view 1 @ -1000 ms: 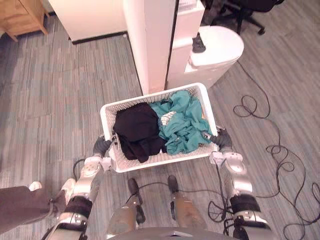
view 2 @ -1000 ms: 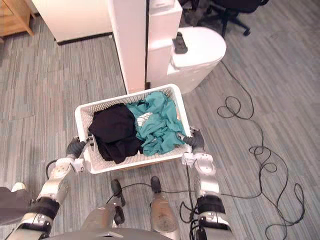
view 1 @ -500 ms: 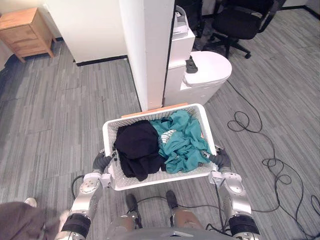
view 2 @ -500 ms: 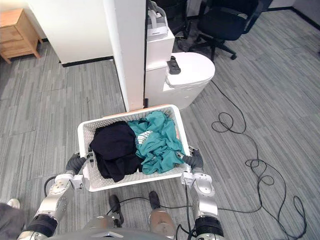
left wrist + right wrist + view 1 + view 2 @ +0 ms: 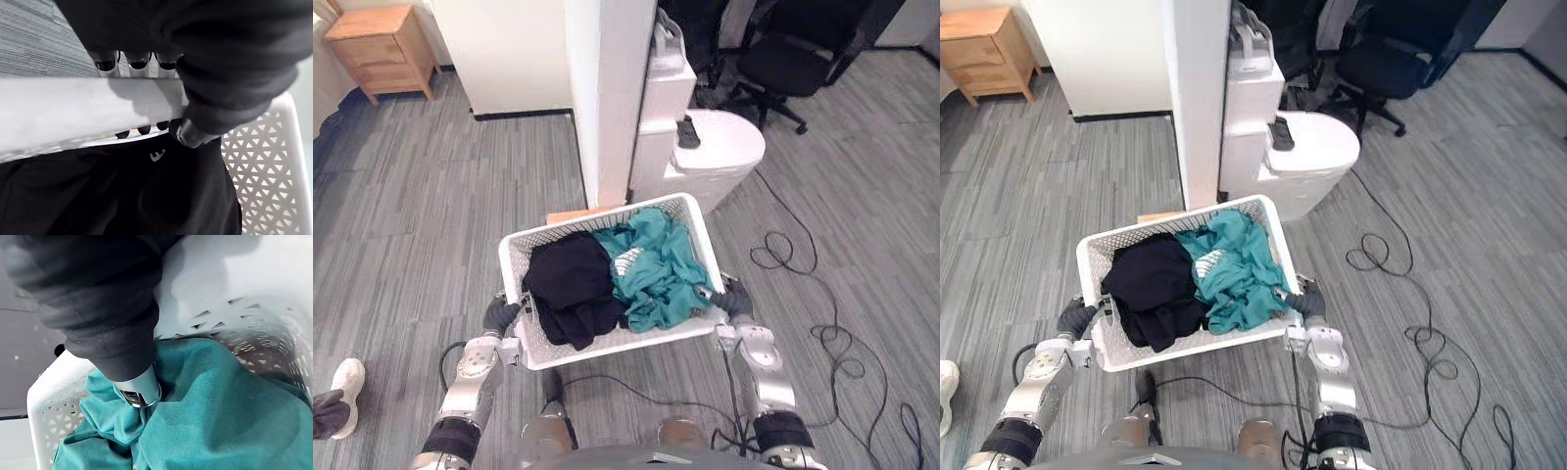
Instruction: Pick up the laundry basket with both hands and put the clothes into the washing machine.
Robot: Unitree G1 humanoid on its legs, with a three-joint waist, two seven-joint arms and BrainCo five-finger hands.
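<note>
A laundry basket (image 5: 607,342) of black and teal clothes (image 5: 651,274) is clasped by the left hand (image 5: 498,315) at 9 o'clock, the right hand (image 5: 735,300) at 3 o'clock

The left hand (image 5: 195,132) curls its fingers (image 5: 138,60) and thumb round the rim of the white laundry basket (image 5: 63,110). Just inside that rim lies a black garment (image 5: 117,196). Beyond the rim is grey striped floor (image 5: 29,44).
</note>
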